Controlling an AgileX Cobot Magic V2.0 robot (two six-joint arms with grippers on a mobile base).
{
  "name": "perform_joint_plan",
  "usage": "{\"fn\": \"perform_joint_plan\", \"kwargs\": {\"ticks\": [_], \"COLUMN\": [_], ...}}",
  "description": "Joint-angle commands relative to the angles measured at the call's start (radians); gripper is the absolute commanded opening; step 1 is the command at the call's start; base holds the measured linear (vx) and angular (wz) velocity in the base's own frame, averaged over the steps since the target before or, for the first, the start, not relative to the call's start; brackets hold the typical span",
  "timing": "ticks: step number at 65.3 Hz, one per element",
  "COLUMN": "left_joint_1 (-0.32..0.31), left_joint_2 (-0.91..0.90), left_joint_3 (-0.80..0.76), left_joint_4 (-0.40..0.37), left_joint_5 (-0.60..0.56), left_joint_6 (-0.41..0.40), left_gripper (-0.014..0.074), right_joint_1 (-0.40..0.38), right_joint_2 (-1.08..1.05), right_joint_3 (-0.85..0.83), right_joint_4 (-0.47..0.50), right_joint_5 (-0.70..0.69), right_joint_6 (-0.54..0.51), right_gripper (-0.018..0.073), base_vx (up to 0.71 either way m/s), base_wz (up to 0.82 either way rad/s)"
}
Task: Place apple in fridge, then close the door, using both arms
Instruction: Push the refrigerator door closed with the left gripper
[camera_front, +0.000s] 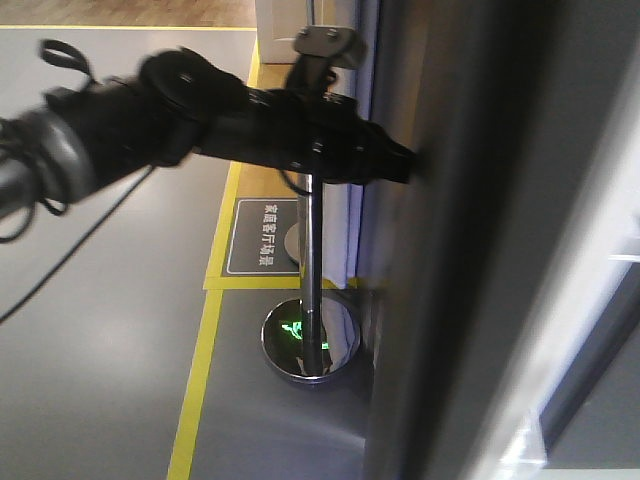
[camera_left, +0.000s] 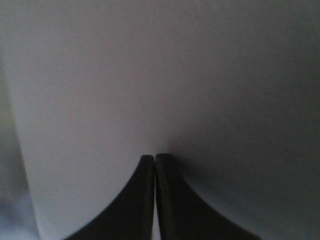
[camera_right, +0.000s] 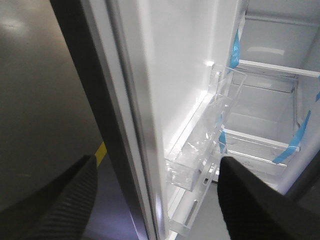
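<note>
The door fills the right of the front view as a flat dark grey slab. My left gripper rests its tip against the door's outer face. In the left wrist view the left gripper is shut with nothing in it, against the plain grey door. My right gripper is open and empty, and the door's edge runs between its fingers. Beyond are the white inner lining, clear door bins and the white fridge interior with blue tape. The apple is out of view.
A chrome stanchion post with a round shiny base stands on the floor close to the door's left side. Behind it lies a dark floor sign. A yellow floor line runs toward the front.
</note>
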Motion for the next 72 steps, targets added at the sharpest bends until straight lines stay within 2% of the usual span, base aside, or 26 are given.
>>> {"fn": "perform_joint_plan", "kwargs": {"ticks": [1,11,25,40,51,72], "left_joint_1": [-0.048,-0.098,-0.159,-0.2,-0.209,-0.208], "left_joint_2": [-0.028,0.028,0.125,0.227,0.278,0.29], "left_joint_3": [-0.043,-0.109,-0.278,-0.427,-0.491,-0.497], "left_joint_4": [-0.061,-0.07,-0.07,-0.081,-0.081,-0.077], "left_joint_5": [-0.068,-0.066,-0.078,-0.123,-0.157,-0.152], "left_joint_6": [0.011,0.011,0.011,0.011,0.011,0.011], "left_gripper": [-0.0006,-0.0006,-0.0006,-0.0006,-0.0006,-0.0006], "right_joint_1": [-0.004,-0.004,-0.004,-0.004,-0.004,-0.004], "right_joint_2": [0.02,0.02,0.02,0.02,0.02,0.02], "right_joint_3": [-0.021,-0.021,-0.021,-0.021,-0.021,-0.021], "right_joint_4": [-0.001,-0.001,-0.001,-0.001,-0.001,-0.001], "right_joint_5": [-0.064,-0.064,-0.064,-0.064,-0.064,-0.064], "right_joint_6": [-0.002,-0.002,-0.002,-0.002,-0.002,-0.002], "right_gripper": [0.0486,0.0486,0.0486,0.0486,0.0486,0.0486], "base_vx": [0.0,0.0,0.0,0.0,0.0,0.0], "base_wz": [0.0,0.0,0.0,0.0,0.0,0.0]}}
